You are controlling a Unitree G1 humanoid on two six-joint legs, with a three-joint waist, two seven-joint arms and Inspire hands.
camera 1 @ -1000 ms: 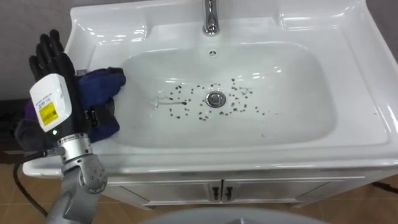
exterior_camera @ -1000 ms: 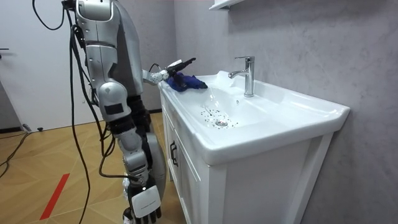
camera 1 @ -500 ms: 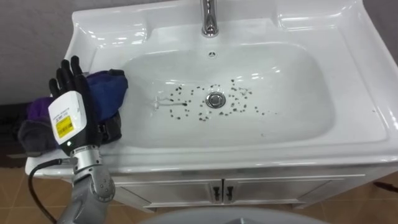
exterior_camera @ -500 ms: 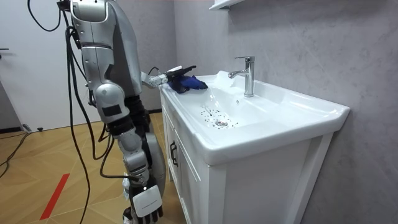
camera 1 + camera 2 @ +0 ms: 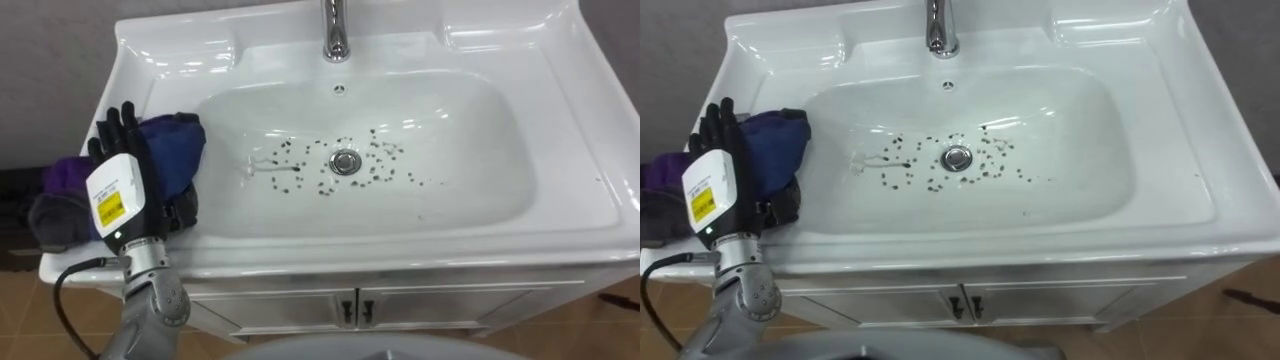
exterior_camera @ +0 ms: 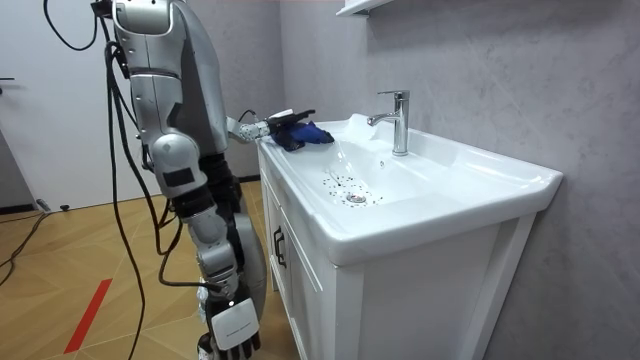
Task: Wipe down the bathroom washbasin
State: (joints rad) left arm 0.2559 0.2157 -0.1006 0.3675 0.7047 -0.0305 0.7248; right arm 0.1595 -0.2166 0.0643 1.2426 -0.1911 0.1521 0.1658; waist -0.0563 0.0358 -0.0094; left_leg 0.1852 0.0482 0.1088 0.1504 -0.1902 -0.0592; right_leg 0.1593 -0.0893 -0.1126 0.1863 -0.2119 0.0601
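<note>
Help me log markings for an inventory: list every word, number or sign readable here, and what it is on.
The yellow label on the tag at the back of the left hand: dark print, too small to read.
The tag on the right hand, room view: any print too small to read.
No writing on the basin, tap or cloth.

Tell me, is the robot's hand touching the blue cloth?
Cannot tell. In the left eye view the left hand overlaps the blue cloth, hiding any gap.
</note>
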